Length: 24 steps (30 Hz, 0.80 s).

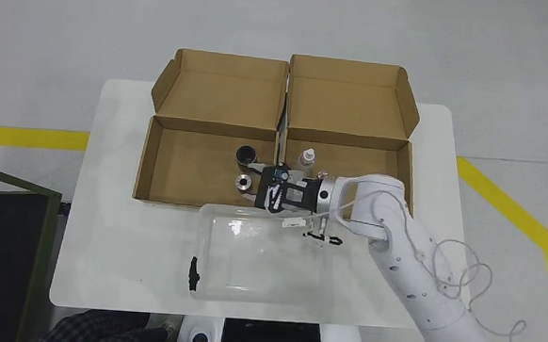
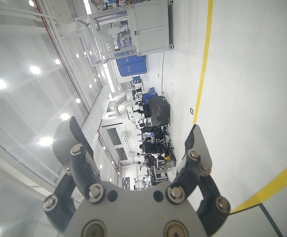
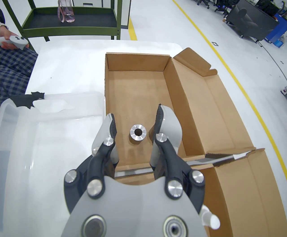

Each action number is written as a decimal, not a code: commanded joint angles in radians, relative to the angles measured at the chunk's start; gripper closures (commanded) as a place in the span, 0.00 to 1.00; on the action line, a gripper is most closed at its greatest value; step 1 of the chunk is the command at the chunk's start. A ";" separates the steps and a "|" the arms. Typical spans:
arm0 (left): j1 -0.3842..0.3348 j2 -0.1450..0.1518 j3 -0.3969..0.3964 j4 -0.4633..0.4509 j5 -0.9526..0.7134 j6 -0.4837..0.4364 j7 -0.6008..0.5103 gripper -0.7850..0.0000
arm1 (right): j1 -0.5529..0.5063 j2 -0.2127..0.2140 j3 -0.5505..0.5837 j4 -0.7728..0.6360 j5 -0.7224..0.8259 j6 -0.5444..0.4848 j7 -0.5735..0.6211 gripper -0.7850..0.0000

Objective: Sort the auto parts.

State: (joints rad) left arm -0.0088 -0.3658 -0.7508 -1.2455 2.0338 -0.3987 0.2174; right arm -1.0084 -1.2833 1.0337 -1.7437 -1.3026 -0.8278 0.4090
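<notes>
Steel, by the shine: the bushing (image 3: 138, 132) stands upright on the floor of a cardboard box (image 3: 134, 61), framed between my right tool's (image 3: 135, 112) spread fingers, untouched. I judge it dense, rigid and slick, so I'd pinch its round wall low and squarely. My left tool (image 2: 134, 123) is spread too, holding nothing, aimed out at the room (image 2: 139, 67).
</notes>
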 commanded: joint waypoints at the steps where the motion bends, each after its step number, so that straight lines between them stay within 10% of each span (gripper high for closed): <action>1: 0.000 0.000 0.000 0.000 0.000 0.000 0.000 0.00 | -0.048 0.012 0.047 -0.031 -0.010 -0.007 -0.016 0.58; 24: 0.000 0.000 0.000 0.000 0.000 0.000 0.000 0.00 | -0.506 0.110 0.547 -0.228 -0.229 -0.004 -0.415 0.53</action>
State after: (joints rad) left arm -0.0088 -0.3658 -0.7508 -1.2455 2.0338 -0.3987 0.2174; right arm -1.4946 -1.1756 1.5621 -1.9704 -1.5191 -0.8346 0.0217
